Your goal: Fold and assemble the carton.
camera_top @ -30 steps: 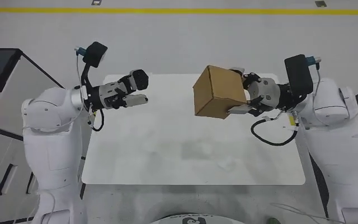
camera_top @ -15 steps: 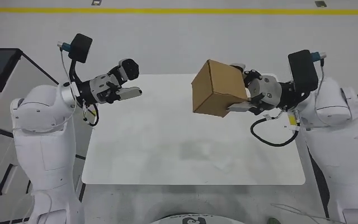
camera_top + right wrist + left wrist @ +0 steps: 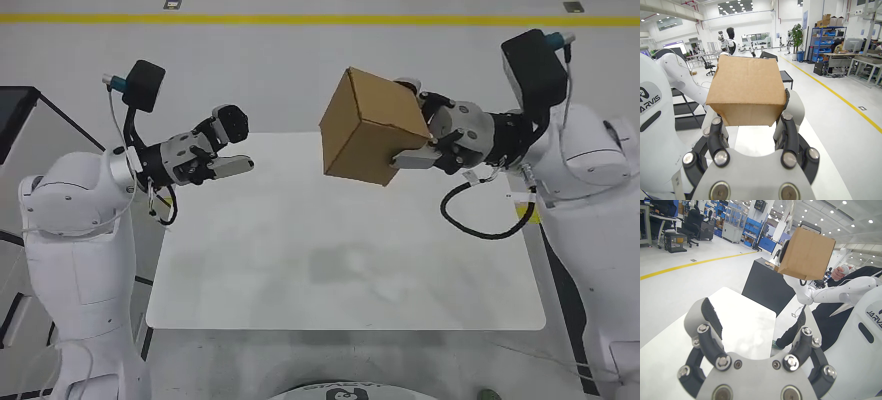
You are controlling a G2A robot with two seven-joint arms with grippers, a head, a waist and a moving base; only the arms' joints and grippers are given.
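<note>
The right gripper [image 3: 412, 125] is clamping one end of the carton [image 3: 362, 125], holding it tilted in the air over the table's [image 3: 300, 290] far edge; the left gripper [image 3: 240, 146] is hanging open at the far left corner. Being pinched one-sided, the carton is probably risking a slip or crushed walls

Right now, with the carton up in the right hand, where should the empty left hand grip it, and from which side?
Probably best to grip the carton at its free end, away from the right hand, across the same two opposite walls that hand spans. Come from the robot's left, above the table: that end is unobstructed, and the open left hand points that way.
</note>
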